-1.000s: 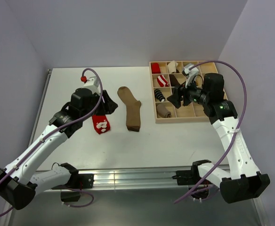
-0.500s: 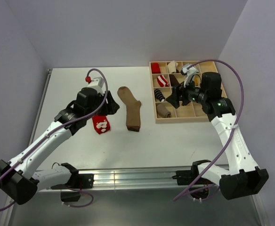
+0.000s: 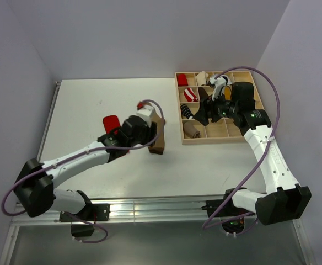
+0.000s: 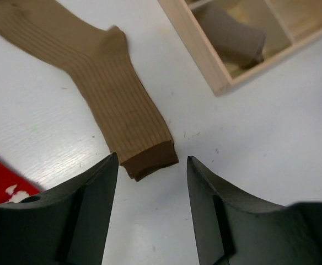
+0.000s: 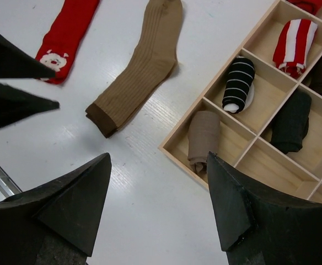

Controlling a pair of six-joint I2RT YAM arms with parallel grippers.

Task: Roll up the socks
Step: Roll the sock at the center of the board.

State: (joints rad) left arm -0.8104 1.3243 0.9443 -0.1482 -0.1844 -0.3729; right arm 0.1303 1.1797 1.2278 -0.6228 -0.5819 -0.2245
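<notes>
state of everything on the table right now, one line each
tan socks, flat on the table, unrolled
red socks, flat on the table, unrolled, apart from the tan ones
left gripper, open, empty, over the tan socks' cuff end
right gripper, open, empty, above the tray's near corner
wooden tray, flat on the table, some compartments filled
black striped bundle, rolled, in a compartment
grey-brown bundle, rolled, in the near corner compartment

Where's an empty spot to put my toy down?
The white table is bare left of the flat red sock, and along the near edge, in front of the ribbed tan sock and the wooden divided tray. Crowded: the socks lie close together, and the tray's left compartments hold rolled socks.
</notes>
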